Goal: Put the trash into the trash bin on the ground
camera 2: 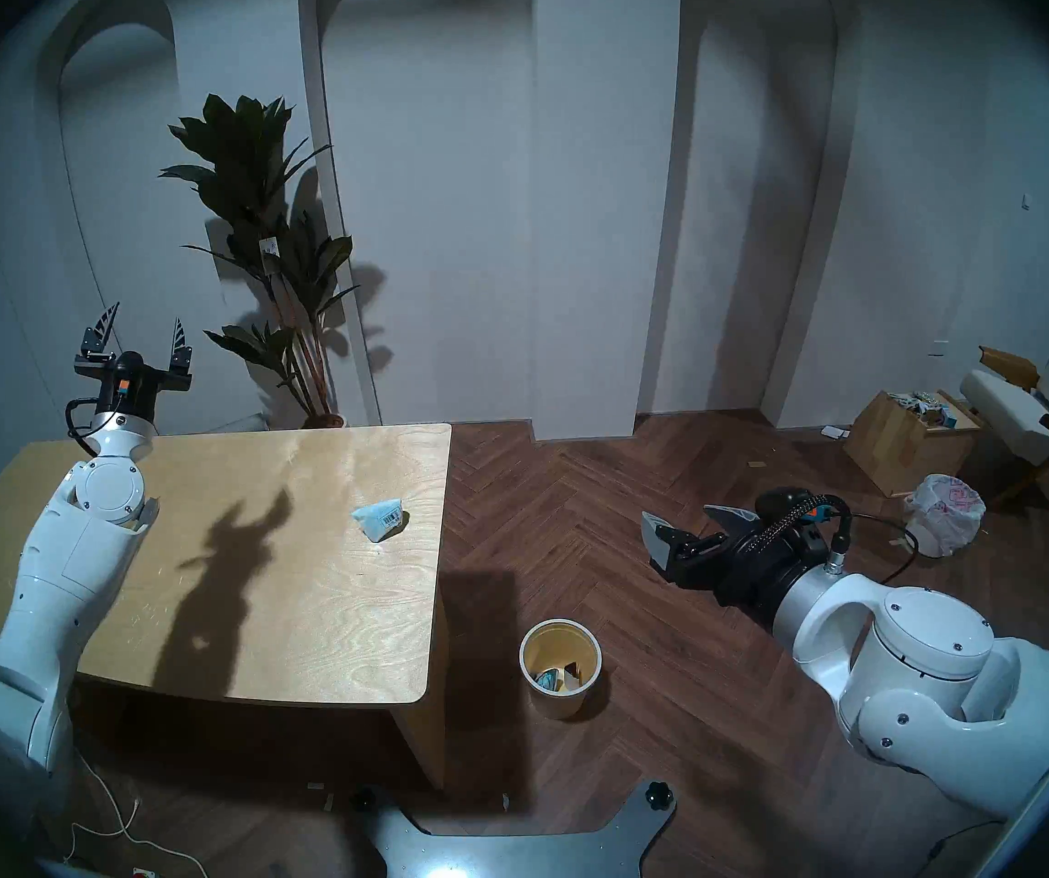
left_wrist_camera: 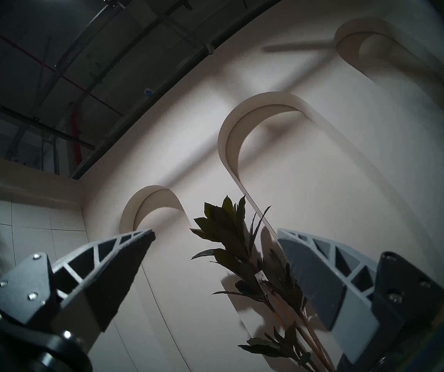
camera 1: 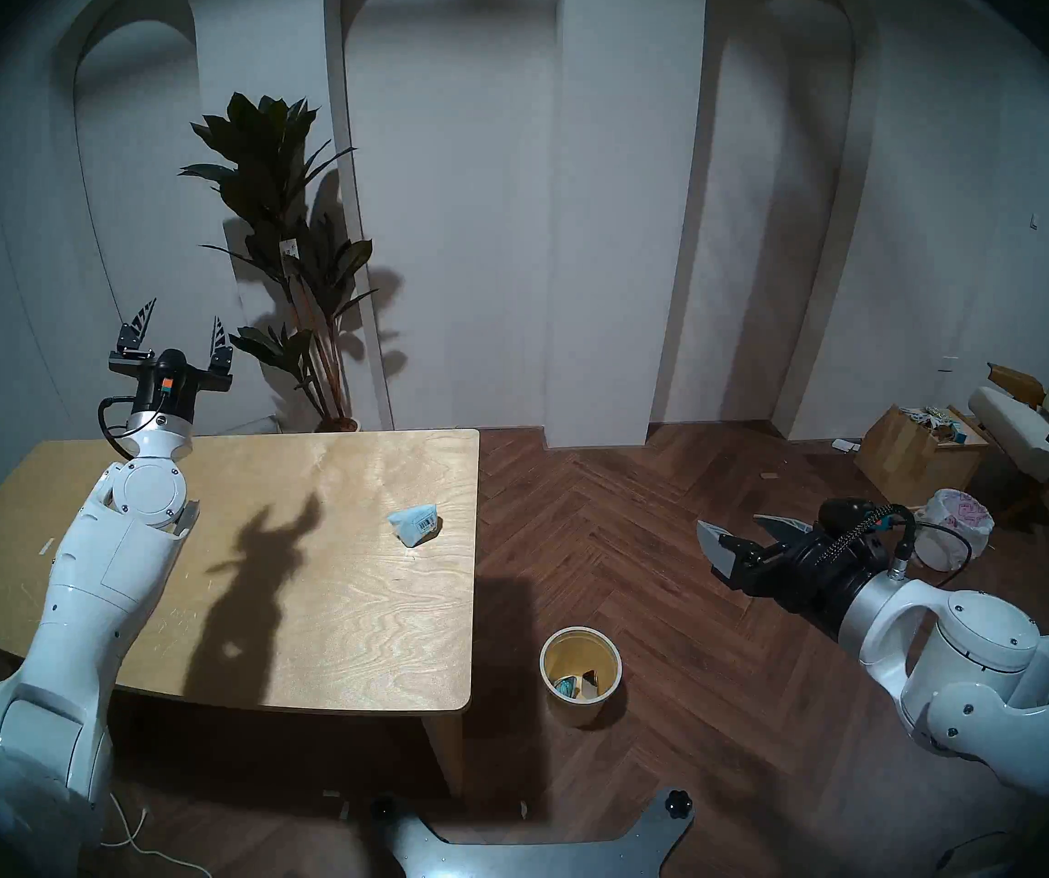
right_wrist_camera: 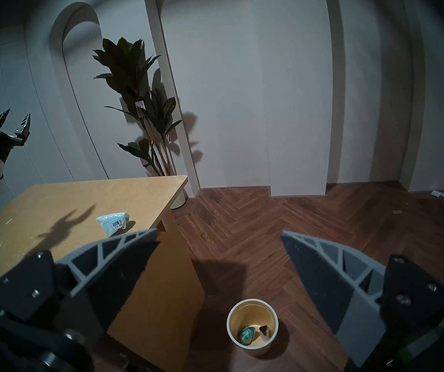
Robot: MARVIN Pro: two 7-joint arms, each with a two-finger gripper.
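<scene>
One pale blue barcoded packet (camera 1: pixel 415 524) lies on the wooden table (camera 1: pixel 332 636); two pieces already sit in the cream bucket (camera 1: pixel 580 675). Left gripper (camera 1: pixel 180 325) and right gripper (camera 1: pixel 747 531) gape empty. Next comes reaching for the packet.

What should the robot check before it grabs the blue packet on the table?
1. Packet lying free on the table, nothing on top: ok.
2. Right gripper open and empty: ok.
3. Left gripper open and empty, raised well clear of the packet: ok.
4. Bin upright on the floor beside the table, mouth uncovered: ok.
5. Room left in the bin: ok, only a teal pack and one other piece lie at the bottom.
6. Either gripper lined up over the packet: not ok; the right one is out over the floor.
</scene>
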